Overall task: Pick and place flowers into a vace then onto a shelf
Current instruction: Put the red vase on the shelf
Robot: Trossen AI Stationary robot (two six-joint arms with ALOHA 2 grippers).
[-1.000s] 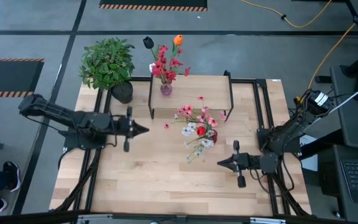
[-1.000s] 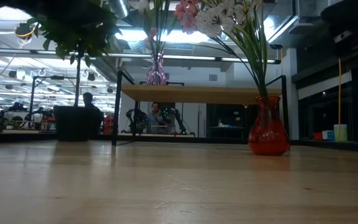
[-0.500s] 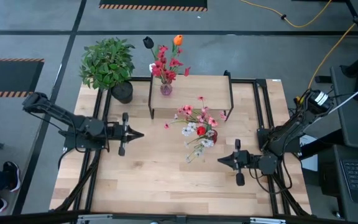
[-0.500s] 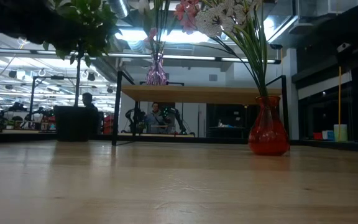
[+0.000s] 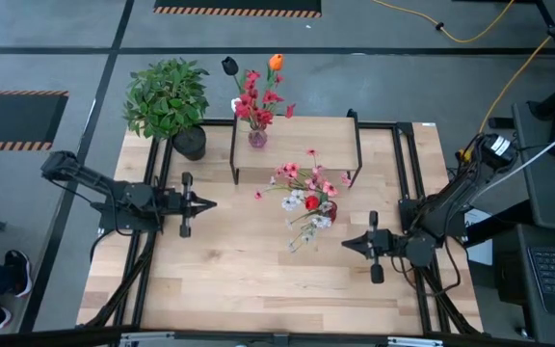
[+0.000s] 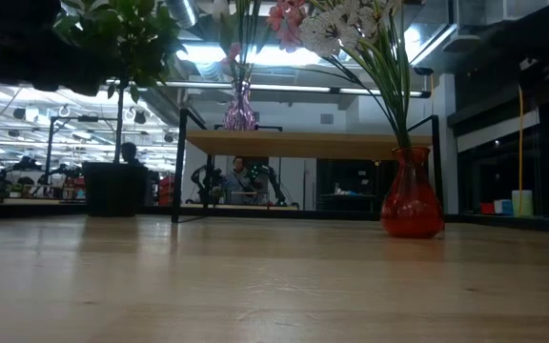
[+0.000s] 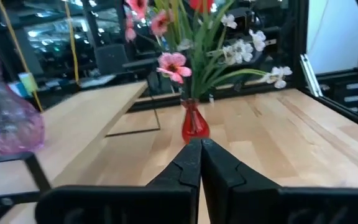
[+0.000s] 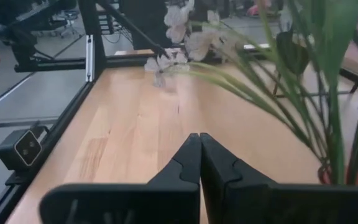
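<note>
A red vase (image 5: 329,208) stands on the table in front of the shelf, holding pink, white and red flowers (image 5: 304,189). It also shows in the low view (image 6: 411,205) and the left wrist view (image 7: 193,126). A purple vase (image 5: 257,138) with red and orange flowers (image 5: 256,101) stands on the shelf's (image 5: 302,145) left end. My left gripper (image 5: 214,203) is shut and empty to the left of the red vase, pointing at it (image 7: 199,146). My right gripper (image 5: 344,244) is shut and empty to the near right of the red vase (image 8: 199,140).
A bushy potted plant (image 5: 167,96) stands at the table's far left corner, beside the shelf. Black frame rails (image 5: 408,173) run along the table's left and right sides. Bare tabletop (image 5: 258,270) lies between the grippers and toward the near edge.
My left gripper has drawn back toward the table's left edge, away from the red vase, staying shut. My right gripper has edged a little toward the table's far edge. The vases and flowers have stayed where they were.
</note>
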